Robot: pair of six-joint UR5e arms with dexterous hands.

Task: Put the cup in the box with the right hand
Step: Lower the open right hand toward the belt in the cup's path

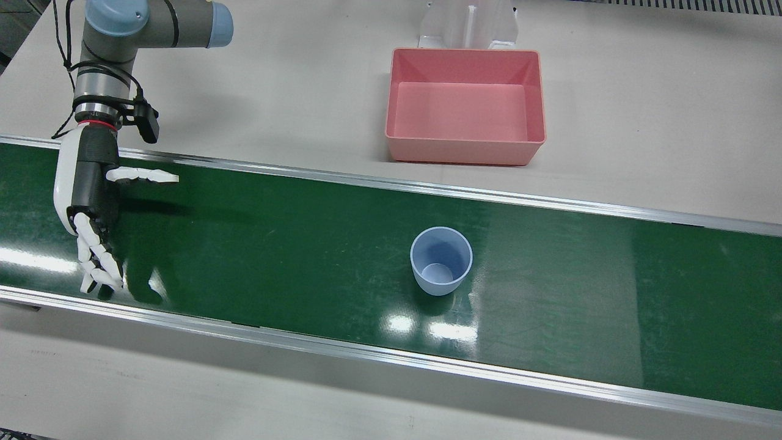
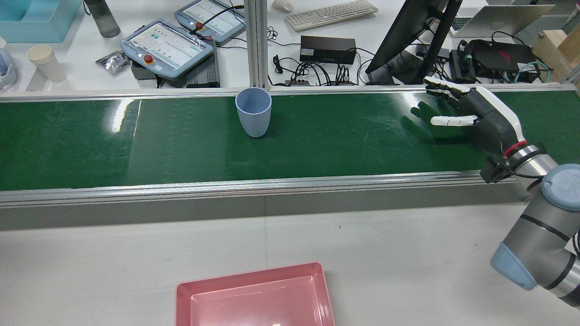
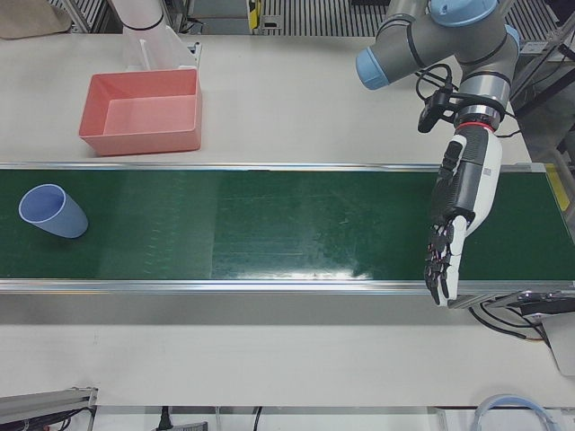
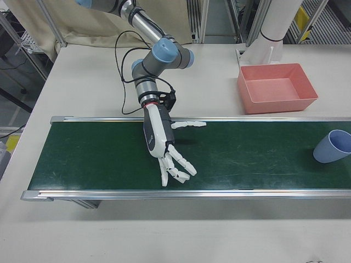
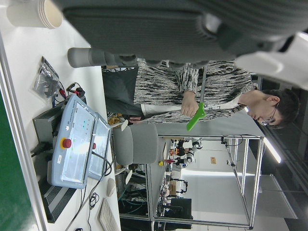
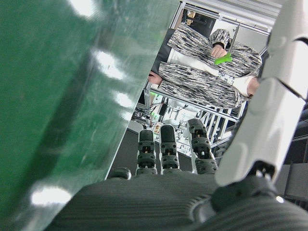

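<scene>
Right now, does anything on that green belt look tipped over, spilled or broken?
Nothing stands out. The pale blue plastic cup stands upright and empty on the green belt, the pink plastic box sits empty beside it, and the right hand hovers open, well away.

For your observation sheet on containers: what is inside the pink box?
Nothing shows inside the pink box: the front view looks straight down onto its bare floor. The blue cup stands apart on the green belt. No part is covered.
</scene>
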